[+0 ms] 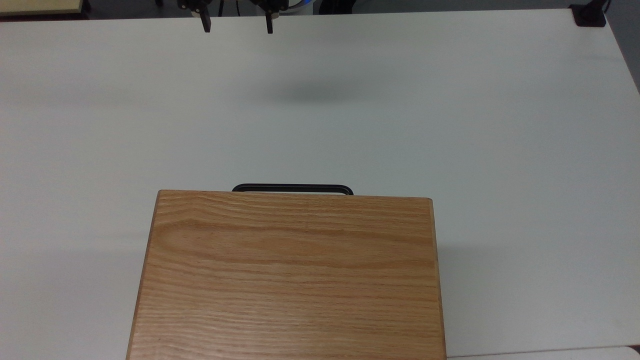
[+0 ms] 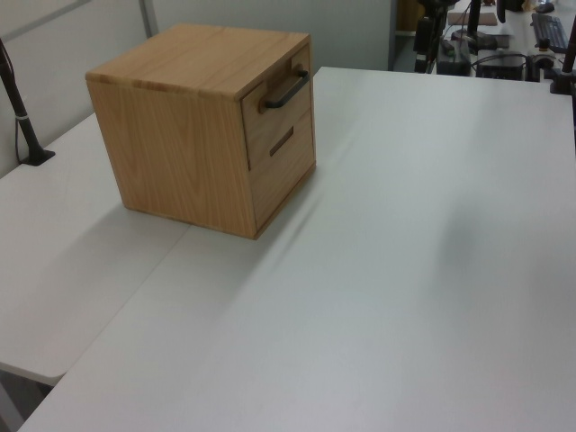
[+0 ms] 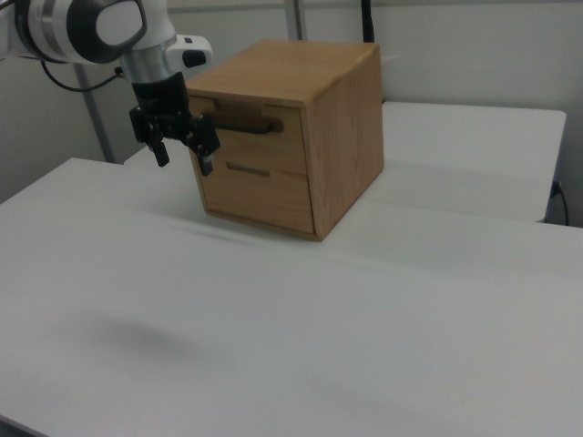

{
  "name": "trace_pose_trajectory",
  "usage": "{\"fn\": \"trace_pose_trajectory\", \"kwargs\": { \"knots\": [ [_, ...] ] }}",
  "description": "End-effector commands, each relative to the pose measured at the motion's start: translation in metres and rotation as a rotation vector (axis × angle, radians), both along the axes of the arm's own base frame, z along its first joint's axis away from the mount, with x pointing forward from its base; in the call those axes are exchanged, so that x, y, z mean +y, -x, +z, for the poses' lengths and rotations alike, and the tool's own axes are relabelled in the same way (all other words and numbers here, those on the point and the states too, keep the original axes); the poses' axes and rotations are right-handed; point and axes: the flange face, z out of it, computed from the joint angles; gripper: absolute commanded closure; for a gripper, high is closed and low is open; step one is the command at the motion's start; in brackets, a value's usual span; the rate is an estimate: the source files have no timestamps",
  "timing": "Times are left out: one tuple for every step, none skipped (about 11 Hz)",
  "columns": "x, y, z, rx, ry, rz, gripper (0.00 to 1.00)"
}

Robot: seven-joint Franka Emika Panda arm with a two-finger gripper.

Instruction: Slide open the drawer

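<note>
An oak cabinet (image 1: 290, 280) stands on the white table (image 1: 475, 125). Its upper drawer (image 2: 277, 110) sits flush with the cabinet front, and the black bar handle (image 1: 292, 188) pokes out past the top's edge in the top view. The same drawer (image 3: 260, 141) and handle (image 3: 244, 125) face the right view's left. My gripper (image 1: 237, 27) hangs open and empty above the table's far edge, well away from the handle. In the right view the gripper (image 3: 184, 160) overlaps the drawer's left end.
Below the upper drawer is a lower one with a slot pull (image 2: 282, 141). A black clamp (image 1: 589, 15) sits on the table's corner at the top view's upper right. A black pole (image 2: 20, 108) stands beside the cabinet. Bare tabletop lies between gripper and cabinet.
</note>
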Motion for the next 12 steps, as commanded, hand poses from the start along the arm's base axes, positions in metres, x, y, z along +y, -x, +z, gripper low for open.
{"fn": "trace_pose_trajectory", "kwargs": {
  "knots": [
    [0.007, 0.004, 0.014, 0.022, 0.013, -0.014, 0.0],
    [0.003, 0.006, 0.019, 0.018, 0.021, -0.007, 0.0],
    [-0.005, 0.005, 0.019, 0.017, 0.041, 0.002, 0.0],
    [-0.005, 0.003, 0.019, 0.012, 0.086, -0.002, 0.0],
    [-0.003, 0.003, 0.019, 0.011, 0.081, -0.033, 0.0],
    [-0.005, 0.004, 0.02, 0.006, 0.069, -0.078, 0.0],
    [0.0, 0.003, 0.019, 0.006, -0.009, -0.127, 0.0],
    [0.007, -0.001, 0.022, -0.014, -0.118, -0.252, 0.0],
    [0.012, -0.009, 0.027, -0.078, -0.172, -0.407, 0.0],
    [0.015, -0.026, 0.023, -0.133, -0.228, -0.599, 0.04],
    [0.019, -0.043, 0.017, -0.169, -0.311, -0.794, 0.08],
    [0.018, -0.059, 0.009, -0.202, -0.399, -0.951, 0.1]
  ]
}}
